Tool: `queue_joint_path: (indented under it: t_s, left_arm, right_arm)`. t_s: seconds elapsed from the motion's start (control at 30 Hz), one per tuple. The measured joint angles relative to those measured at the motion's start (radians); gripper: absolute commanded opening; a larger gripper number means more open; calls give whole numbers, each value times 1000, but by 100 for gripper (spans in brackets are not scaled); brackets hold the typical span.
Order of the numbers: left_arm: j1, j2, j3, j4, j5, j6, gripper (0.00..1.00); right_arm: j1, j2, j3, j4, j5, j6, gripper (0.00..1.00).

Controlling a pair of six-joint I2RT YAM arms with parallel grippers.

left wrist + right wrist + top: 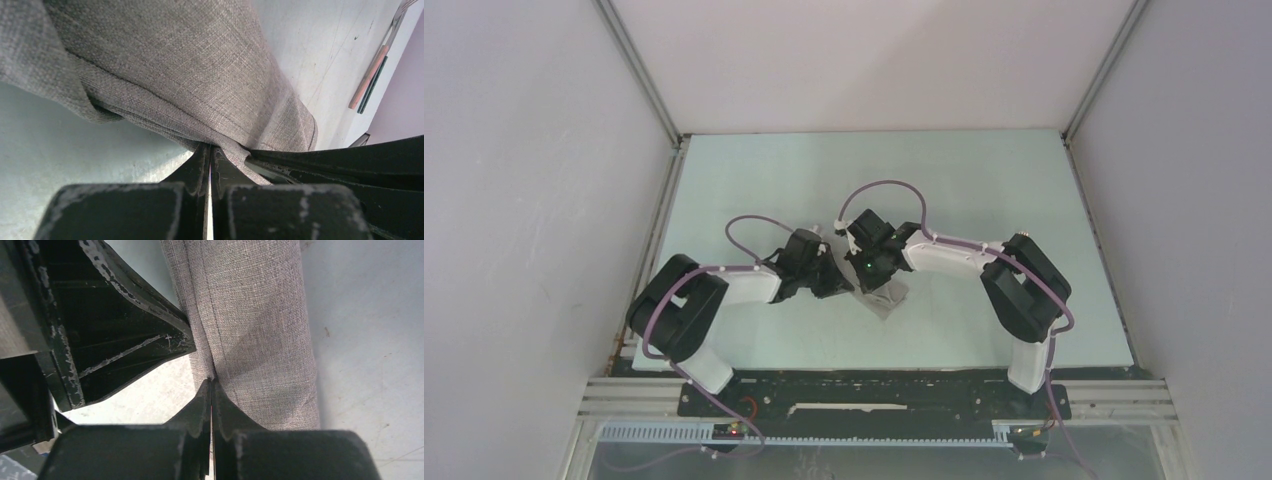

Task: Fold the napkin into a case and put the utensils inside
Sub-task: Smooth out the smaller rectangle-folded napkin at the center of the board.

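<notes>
**Operator:** Where is everything right now?

**Guide:** The napkin [175, 65] lies bunched in thick folds at the middle of the worktop [984, 180], between your two arms. Your left hand [210, 150] is pressed together and pinching an edge of the cloth at its tips. Your right hand [212, 382] is pressed together too, nipping a seam-like crease along the roll.

**Operator:** How do I do this fold well?

**Guide:** I'd say the folding is only partly done, because the cloth looks rounded and loose rather than flat and narrow. Move both hands together and at the same height, so the layers don't twist between them. Lay the held edge down over the rest, and let go only once the cloth sits flat. Pulling the hands apart would probably drag open the folds you already have.

**Operator:** What's in my way?

**Guide:** Mostly your own arms. In the right wrist view the left hand's dark body sits just beside the right fingertips, so any swing towards each other risks a knock. The utensils [372, 75] lie side by side well apart from the cloth, close to the worktop's edge by the wall [400, 95]. One has a pink handle, one a dark handle, and fork tines are just in view. They won't interfere now, but they're thin and lie flat, so picking them up later will need care.
</notes>
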Motion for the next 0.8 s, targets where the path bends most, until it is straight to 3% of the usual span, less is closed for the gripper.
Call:
queue_joint_path:
  t_s: [0.3, 0.6, 0.8]
  left_arm:
    - [-2, -13, -17, 14, -11, 1, 1]
    - [-7, -98, -35, -56, -55, 17, 8]
    - [14, -255, -63, -152, -67, 43, 0]
  right_arm:
    - [-1, 0, 0, -1, -20, 131, 0]
    - [-19, 20, 0, 4, -22, 253, 0]
    - [-24, 51, 0, 22, -30, 290, 0]
